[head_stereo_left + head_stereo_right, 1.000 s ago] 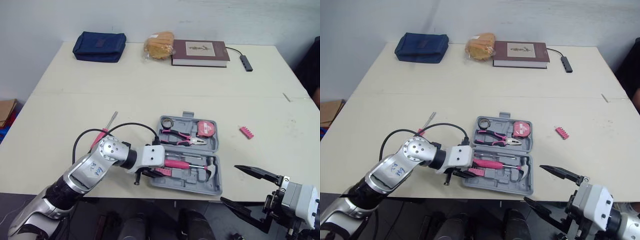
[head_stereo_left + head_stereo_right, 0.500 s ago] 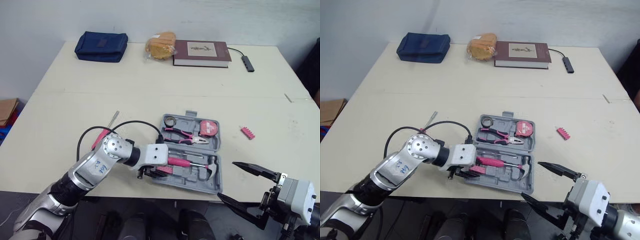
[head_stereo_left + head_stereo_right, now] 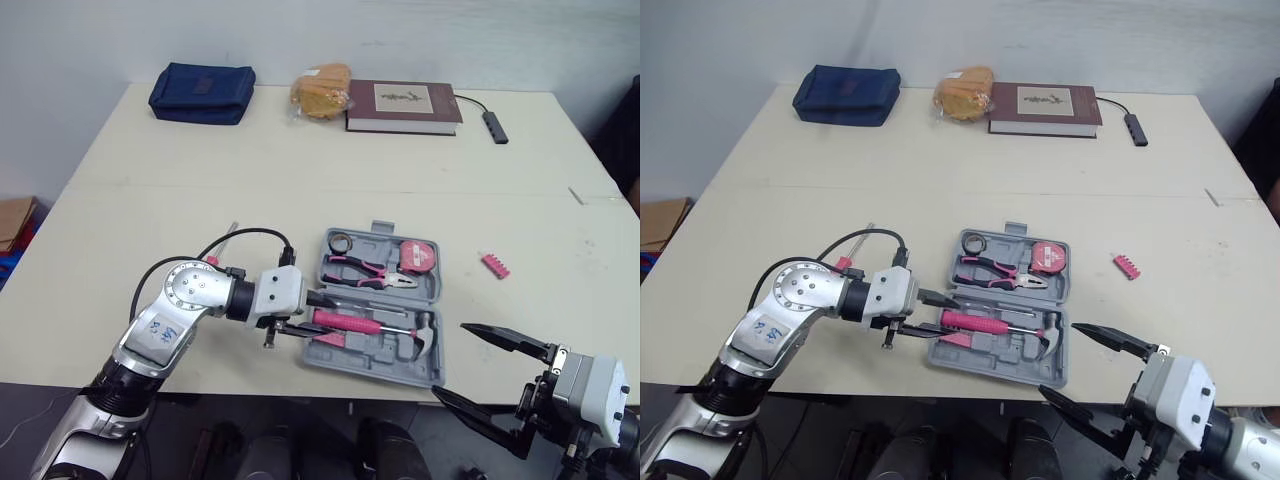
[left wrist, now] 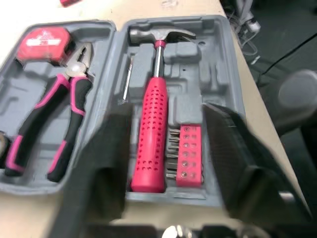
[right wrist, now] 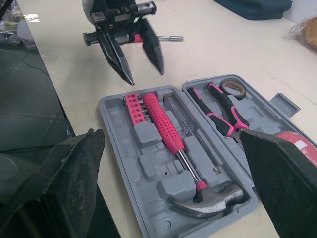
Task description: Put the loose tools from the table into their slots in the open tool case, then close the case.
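Observation:
The grey tool case (image 3: 436, 290) lies open and flat near the table's front edge. It holds pliers (image 3: 368, 272), a tape measure (image 3: 415, 257), a tape roll (image 3: 337, 243), a pink-handled hammer (image 4: 151, 139) and a pink bit set (image 4: 189, 161). My left gripper (image 3: 315, 316) is open and empty at the case's left end, its fingers straddling the hammer handle's line from just outside. A pink screwdriver (image 3: 217, 250) lies on the table behind my left arm. A loose pink bit holder (image 3: 493, 265) lies right of the case. My right gripper (image 3: 448, 360) hangs open off the front edge.
At the table's far side sit a blue pouch (image 3: 200, 92), a bagged bread loaf (image 3: 318, 88), a book (image 3: 403, 105) and a small hub with a cable (image 3: 493, 125). Bare tabletop (image 3: 300, 180) stretches between these and the case.
My left gripper has risen a little at the case's left edge, open and empty. The right gripper has barely shifted.

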`<act>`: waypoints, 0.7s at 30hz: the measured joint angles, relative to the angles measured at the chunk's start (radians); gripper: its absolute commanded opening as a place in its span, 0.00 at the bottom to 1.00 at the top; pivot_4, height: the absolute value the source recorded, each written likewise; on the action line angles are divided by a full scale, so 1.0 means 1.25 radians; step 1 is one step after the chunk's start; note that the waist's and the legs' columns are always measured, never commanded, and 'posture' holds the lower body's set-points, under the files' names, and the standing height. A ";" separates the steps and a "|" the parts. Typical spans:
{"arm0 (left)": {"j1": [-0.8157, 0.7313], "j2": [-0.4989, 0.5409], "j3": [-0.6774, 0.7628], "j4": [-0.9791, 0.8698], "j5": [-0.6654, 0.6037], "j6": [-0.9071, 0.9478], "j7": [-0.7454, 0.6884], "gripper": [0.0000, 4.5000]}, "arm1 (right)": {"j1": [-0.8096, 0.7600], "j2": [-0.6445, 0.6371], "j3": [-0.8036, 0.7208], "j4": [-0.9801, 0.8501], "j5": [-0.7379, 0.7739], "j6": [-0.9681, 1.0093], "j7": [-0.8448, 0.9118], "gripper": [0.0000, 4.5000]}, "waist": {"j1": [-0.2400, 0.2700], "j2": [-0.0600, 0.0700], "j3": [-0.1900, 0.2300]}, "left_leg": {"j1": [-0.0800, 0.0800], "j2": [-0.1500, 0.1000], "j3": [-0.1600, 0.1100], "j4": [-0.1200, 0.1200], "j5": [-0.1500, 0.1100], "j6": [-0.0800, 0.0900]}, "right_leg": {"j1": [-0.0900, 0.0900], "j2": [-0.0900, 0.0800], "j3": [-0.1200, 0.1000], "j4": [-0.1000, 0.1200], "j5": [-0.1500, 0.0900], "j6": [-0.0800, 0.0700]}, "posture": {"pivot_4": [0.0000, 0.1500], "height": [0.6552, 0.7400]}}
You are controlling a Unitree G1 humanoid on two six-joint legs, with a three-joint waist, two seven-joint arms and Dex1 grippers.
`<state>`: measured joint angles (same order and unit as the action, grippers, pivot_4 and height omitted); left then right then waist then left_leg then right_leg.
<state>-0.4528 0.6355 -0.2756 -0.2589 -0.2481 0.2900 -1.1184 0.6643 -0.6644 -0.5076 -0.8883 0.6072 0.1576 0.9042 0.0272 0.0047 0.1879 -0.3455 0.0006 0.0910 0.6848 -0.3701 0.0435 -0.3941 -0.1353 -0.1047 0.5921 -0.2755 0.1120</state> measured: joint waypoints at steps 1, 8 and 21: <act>0.000 0.000 -0.002 0.013 0.001 -0.011 -0.006 0.10 | -0.004 0.000 0.000 0.000 0.000 0.000 0.000 1.00 | 0.000 0.000 0.000 | 0.000 0.000 0.000 0.000 0.000 0.000 | 0.000 0.001 0.000 0.000 0.000 0.000 | 1.00 1.00; -0.001 0.005 -0.050 0.079 0.066 -0.075 -0.030 0.02 | -0.006 -0.001 0.000 0.000 -0.001 0.001 0.000 1.00 | -0.001 0.000 0.000 | 0.000 0.000 0.001 0.000 0.000 0.000 | 0.000 0.002 0.000 0.001 0.000 0.000 | 1.00 1.00; -0.036 0.034 -0.136 0.047 0.175 0.005 -0.023 0.02 | -0.008 0.006 0.017 0.000 -0.020 0.000 -0.011 1.00 | -0.002 0.001 -0.015 | 0.006 0.002 0.001 -0.001 -0.002 -0.001 | 0.004 0.000 0.001 0.001 -0.001 -0.002 | 1.00 1.00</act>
<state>-0.4976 0.6776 -0.4454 -0.2004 -0.0294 0.2965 -1.1474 0.6544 -0.6569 -0.4864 -0.8881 0.5819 0.1570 0.8899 0.0249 0.0054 0.1693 -0.3376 0.0034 0.0922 0.6841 -0.3723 0.0420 -0.3896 -0.1357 -0.1033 0.5927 -0.2771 0.1090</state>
